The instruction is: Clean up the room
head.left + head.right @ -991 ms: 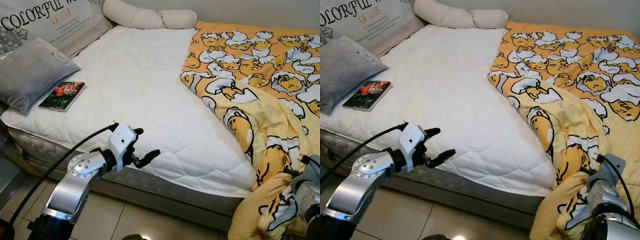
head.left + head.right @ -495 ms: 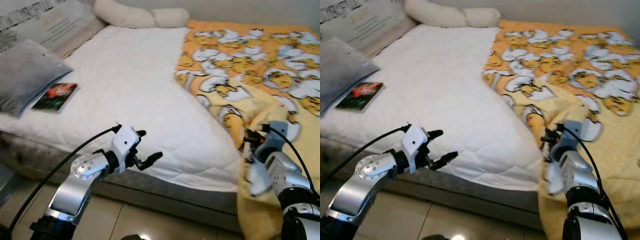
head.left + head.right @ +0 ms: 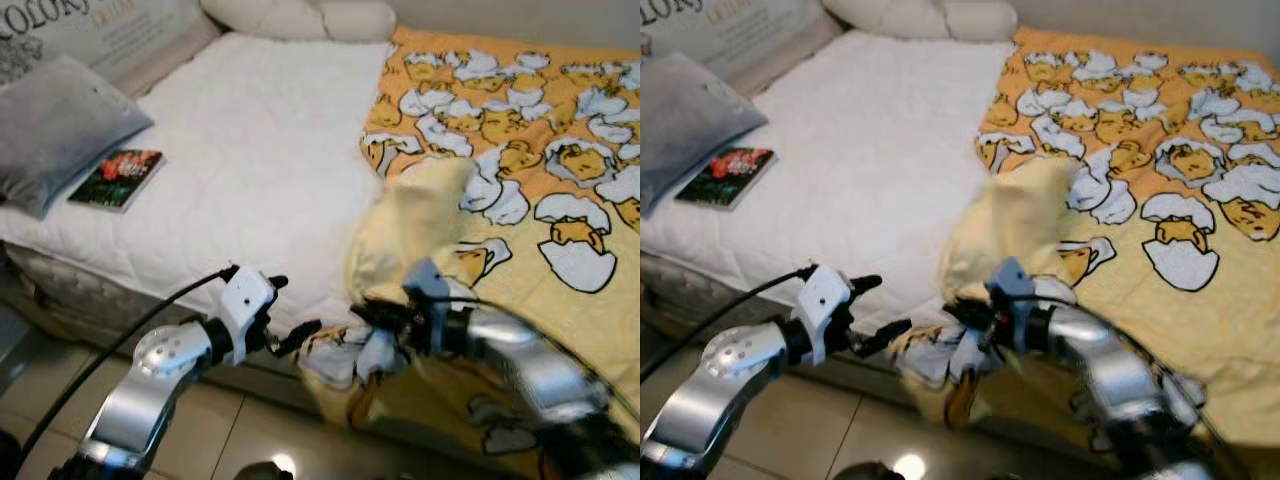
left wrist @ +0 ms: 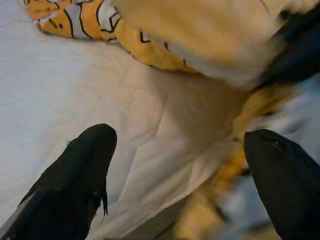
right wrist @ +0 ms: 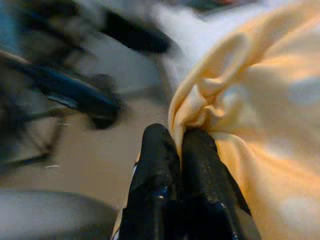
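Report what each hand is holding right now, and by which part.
The right hand pinches a bunched fold at the edge of the yellow cartoon-print blanket. The left hand is open beside the white mattress, holding nothing.

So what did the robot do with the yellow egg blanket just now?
The right gripper came up from the lower right, where the blanket hung off the bed, and now pinches its edge, pulling it left across the white mattress. The left gripper has stayed open near the bed's front edge. The book and grey pillow lie as before.
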Controlling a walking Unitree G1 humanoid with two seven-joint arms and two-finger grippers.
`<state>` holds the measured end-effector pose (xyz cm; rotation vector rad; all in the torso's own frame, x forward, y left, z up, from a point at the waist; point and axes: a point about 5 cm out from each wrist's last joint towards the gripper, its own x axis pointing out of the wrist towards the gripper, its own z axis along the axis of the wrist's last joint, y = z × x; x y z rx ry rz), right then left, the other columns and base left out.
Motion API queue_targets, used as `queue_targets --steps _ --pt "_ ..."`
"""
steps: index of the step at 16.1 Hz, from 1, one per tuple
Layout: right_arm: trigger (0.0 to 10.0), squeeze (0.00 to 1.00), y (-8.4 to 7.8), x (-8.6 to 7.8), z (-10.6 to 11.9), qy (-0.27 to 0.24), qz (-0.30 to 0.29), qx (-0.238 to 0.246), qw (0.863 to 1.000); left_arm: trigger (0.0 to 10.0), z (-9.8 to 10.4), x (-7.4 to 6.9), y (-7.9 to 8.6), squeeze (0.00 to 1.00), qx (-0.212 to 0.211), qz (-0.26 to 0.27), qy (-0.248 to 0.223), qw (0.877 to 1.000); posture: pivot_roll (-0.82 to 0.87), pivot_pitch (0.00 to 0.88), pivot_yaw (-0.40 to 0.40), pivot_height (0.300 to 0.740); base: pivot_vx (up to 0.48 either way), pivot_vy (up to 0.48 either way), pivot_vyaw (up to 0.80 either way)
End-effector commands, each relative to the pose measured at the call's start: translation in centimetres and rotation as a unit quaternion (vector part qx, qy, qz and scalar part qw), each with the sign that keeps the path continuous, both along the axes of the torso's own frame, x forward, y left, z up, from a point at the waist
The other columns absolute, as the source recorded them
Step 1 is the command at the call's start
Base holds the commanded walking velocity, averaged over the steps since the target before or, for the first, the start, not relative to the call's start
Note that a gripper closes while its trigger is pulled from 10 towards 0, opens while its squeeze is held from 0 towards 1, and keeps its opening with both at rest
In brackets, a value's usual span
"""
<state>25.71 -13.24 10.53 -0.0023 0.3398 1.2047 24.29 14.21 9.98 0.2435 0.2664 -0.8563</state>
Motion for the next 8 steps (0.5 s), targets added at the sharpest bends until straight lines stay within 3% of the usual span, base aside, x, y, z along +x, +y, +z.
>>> queue_targets --steps 1,3,4,5,6,7,8 --pt "0.0 0.0 1.4 -0.8 1.4 0.002 0.056 0.045 0.997 10.0 0.1 -0.2 0.0 0.0 0.004 0.001 0.002 1.0 0.08 0.0 0.009 0.74 0.0 0.0 0.0" --pt "0.0 0.0 1.0 -1.9 0.8 0.018 0.084 0.012 0.996 10.0 0.0 -0.6 0.0 0.0 0.004 0.0 0.007 1.0 0.08 0.0 0.006 0.74 0.0 0.0 0.0" --pt "3.1 0.0 0.9 -1.9 0.5 0.016 0.081 -0.003 0.997 10.0 0.0 -0.7 -0.1 0.0 0.003 0.0 0.009 1.0 0.08 0.0 0.005 0.74 0.0 0.0 0.0" --pt "5.0 0.0 0.9 -2.1 0.2 0.018 0.078 -0.017 0.997 10.0 -0.1 -0.8 -0.2 0.0 0.003 -0.001 0.011 1.0 0.08 0.0 0.004 0.74 0.0 0.0 0.0" --pt "9.5 0.0 0.8 -2.2 0.2 0.018 0.081 -0.026 0.996 10.0 -0.1 -0.9 -0.2 0.0 0.003 -0.001 0.012 1.0 0.08 0.0 0.003 0.74 0.0 0.0 0.0" --pt "10.0 0.0 0.7 -2.6 0.1 0.026 0.088 -0.039 0.995 10.0 -0.1 -1.0 -0.2 0.0 0.003 -0.001 0.014 1.0 0.08 0.0 0.004 0.74 0.0 0.0 0.0" --pt "10.0 0.11 0.6 -2.7 0.1 0.03 0.091 -0.047 0.994 10.0 -0.1 -1.0 -0.3 0.0 0.003 -0.001 0.015 1.0 0.08 0.0 0.004 0.74 0.0 0.0 0.0"
